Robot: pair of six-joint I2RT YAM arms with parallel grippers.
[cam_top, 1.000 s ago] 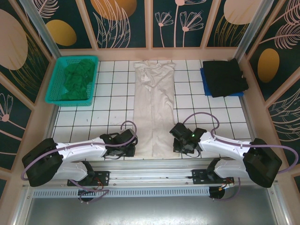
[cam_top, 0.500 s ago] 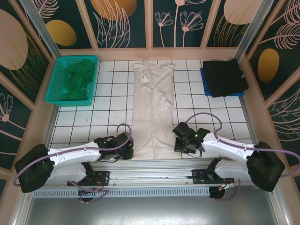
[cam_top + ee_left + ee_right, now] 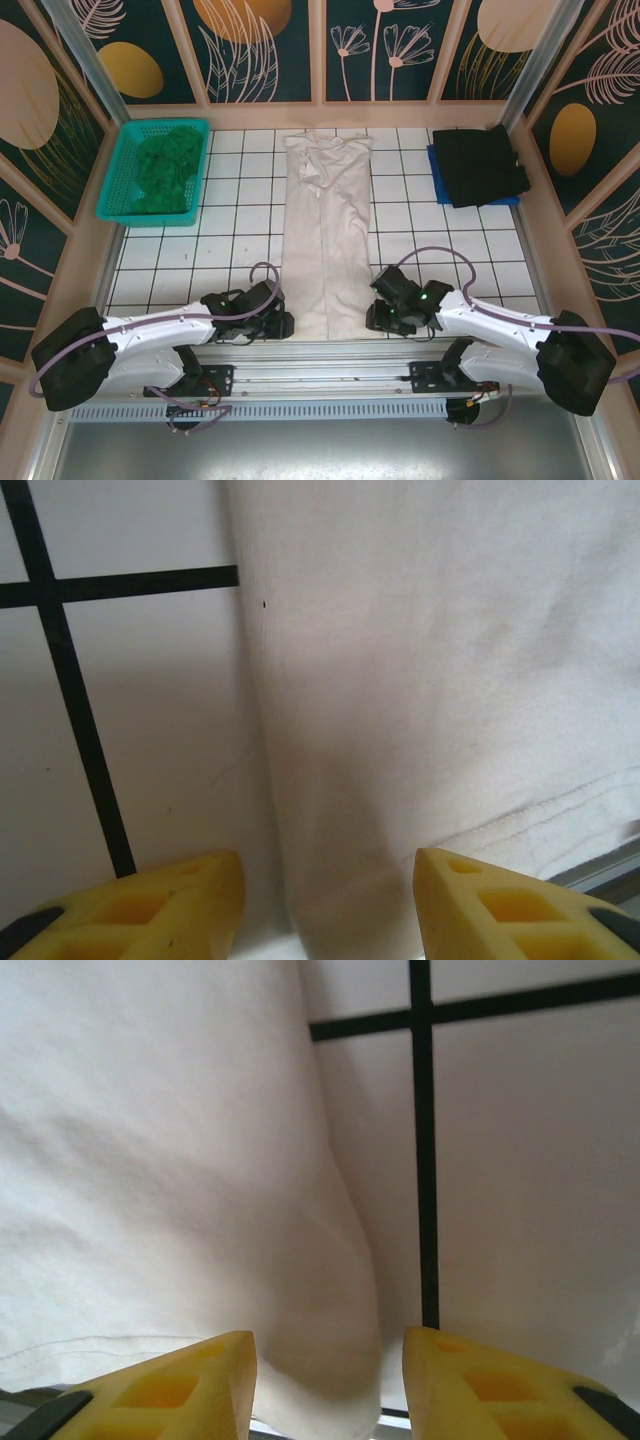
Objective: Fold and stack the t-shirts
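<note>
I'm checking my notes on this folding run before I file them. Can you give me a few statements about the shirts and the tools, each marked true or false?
1. The cream-white t-shirt lies as a long narrow strip down the middle of the table. True.
2. The dark green t-shirt is spread flat on the table. False: it sits bunched in the teal basket at the far left.
3. The left tool and the right tool are both open, each with a side edge of the cream-white t-shirt between its fingers. True.
4. The black t-shirt lies on the cream-white one. False: it lies apart at the far right, on a blue item.
</note>
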